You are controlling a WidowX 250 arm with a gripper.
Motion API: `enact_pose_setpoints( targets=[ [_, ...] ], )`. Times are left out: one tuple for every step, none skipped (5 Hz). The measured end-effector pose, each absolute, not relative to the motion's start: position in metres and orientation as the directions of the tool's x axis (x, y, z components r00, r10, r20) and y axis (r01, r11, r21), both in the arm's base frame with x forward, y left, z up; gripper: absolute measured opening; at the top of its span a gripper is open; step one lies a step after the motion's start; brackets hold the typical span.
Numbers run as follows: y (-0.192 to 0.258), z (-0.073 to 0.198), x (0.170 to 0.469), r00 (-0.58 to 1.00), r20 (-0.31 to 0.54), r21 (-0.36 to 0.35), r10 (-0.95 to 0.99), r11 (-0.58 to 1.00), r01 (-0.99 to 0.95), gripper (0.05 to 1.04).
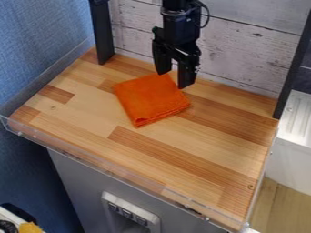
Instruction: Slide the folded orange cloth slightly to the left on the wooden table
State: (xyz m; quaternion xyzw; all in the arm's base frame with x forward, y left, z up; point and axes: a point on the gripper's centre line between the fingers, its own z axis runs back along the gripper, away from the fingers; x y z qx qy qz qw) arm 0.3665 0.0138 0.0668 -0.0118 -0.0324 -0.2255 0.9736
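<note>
orange and folded, the cloth (148, 100) lies on the wooden bench (79, 120), closer to its far edge than its front. i have the black gripper (173, 80) over the bench's far part, jaws apart around the cloth's back corner; i can't tell whether they touch it. whitewashed planks (243, 52) stand behind the bench.

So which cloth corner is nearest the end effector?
The far corner of the orange cloth, toward the plank wall: it lies by the end effector, the other three farther off.
</note>
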Motion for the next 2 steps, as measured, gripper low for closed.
enact_pose_setpoints(
  targets=[
    [0.0200, 0.0668, 0.3659, 0.874, 0.068, -0.005, -0.482, 0.875, 0.483, 0.997],
    [0.0248, 0.0667, 0.3632, 0.856, 0.053, -0.007, -0.514, 0.857, 0.515, 0.999]
  ],
)
